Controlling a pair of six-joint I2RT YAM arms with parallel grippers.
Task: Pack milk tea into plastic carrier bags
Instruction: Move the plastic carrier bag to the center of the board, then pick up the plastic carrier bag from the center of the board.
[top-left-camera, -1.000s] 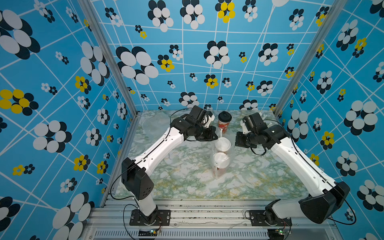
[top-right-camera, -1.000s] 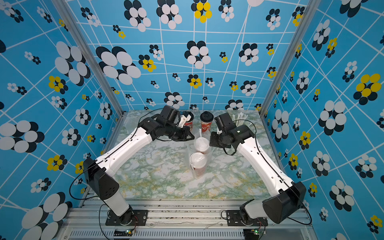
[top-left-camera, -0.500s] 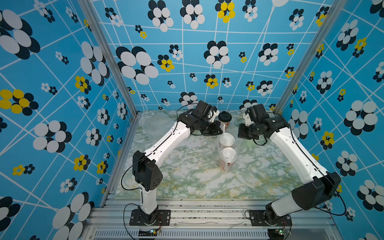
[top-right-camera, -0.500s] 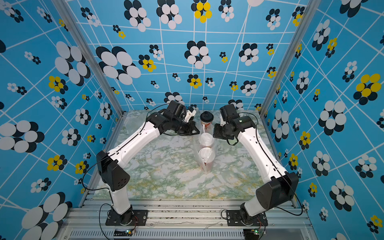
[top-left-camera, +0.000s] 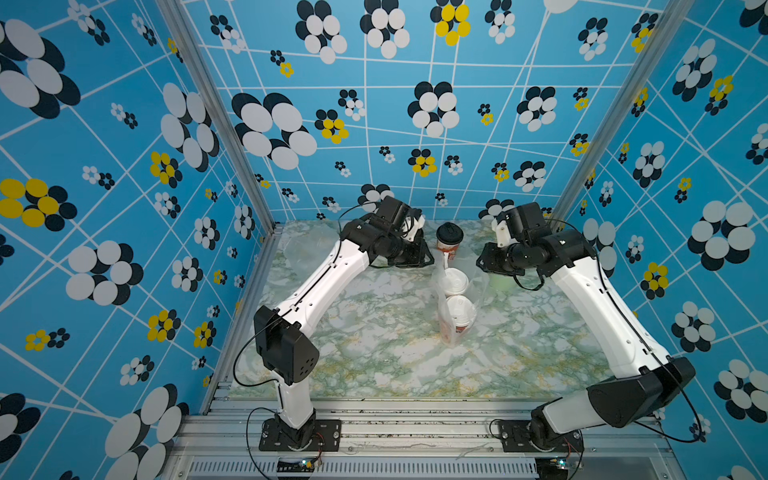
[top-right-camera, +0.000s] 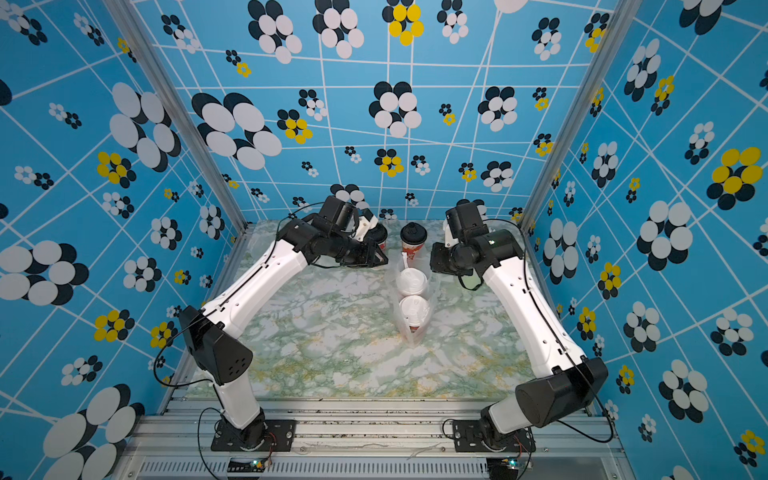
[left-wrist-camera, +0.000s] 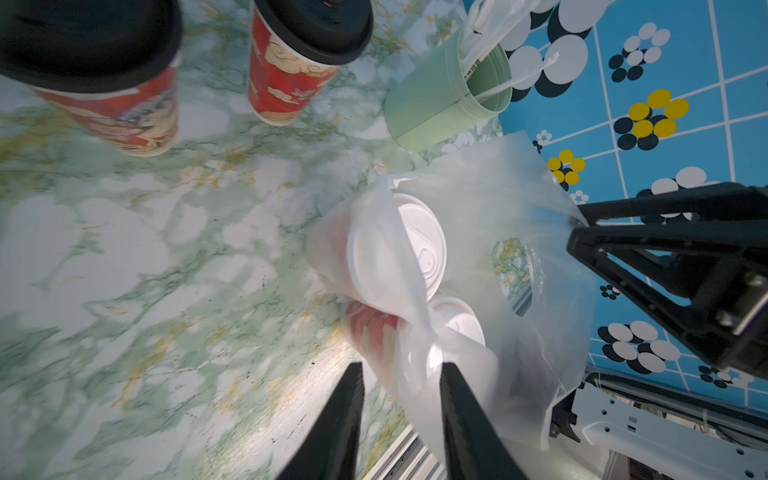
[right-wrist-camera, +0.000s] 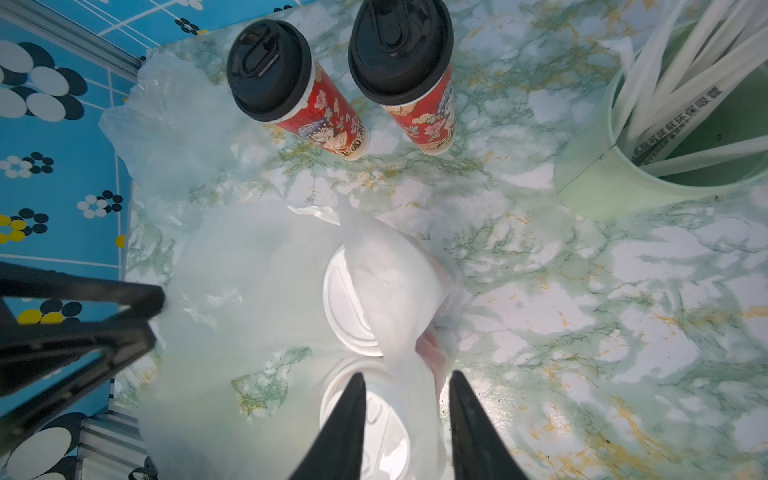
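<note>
Two white-lidded milk tea cups (top-left-camera: 454, 281) (top-right-camera: 414, 309) stand inside a clear plastic carrier bag (top-left-camera: 478, 291) (left-wrist-camera: 519, 199) (right-wrist-camera: 249, 266) at mid-table. My left gripper (left-wrist-camera: 401, 368) (top-left-camera: 426, 259) is open just left of the bag. A loose handle strip stands just to the right of its jaws and is not pinched. On the bag's right my right gripper (right-wrist-camera: 407, 376) (top-left-camera: 484, 262) is open too, with bag film slack between its fingers. Two black-lidded milk tea cups (right-wrist-camera: 286, 91) (right-wrist-camera: 415, 83) (top-right-camera: 413, 241) stand behind the bag; in a top view my left gripper hides most of one.
A pale green cup of white wrapped straws (right-wrist-camera: 665, 145) (left-wrist-camera: 444, 95) stands at the back right, under my right wrist. Another crumpled clear bag (right-wrist-camera: 166, 137) (top-left-camera: 303, 249) lies at the back left by the wall. Blue patterned walls (top-left-camera: 415, 124) close in three sides.
Both grippers were shut on the bag's handles and have opened, letting them go. The bag with its two cups shifted slightly to the right and back, and both wrists moved towards the back.
</note>
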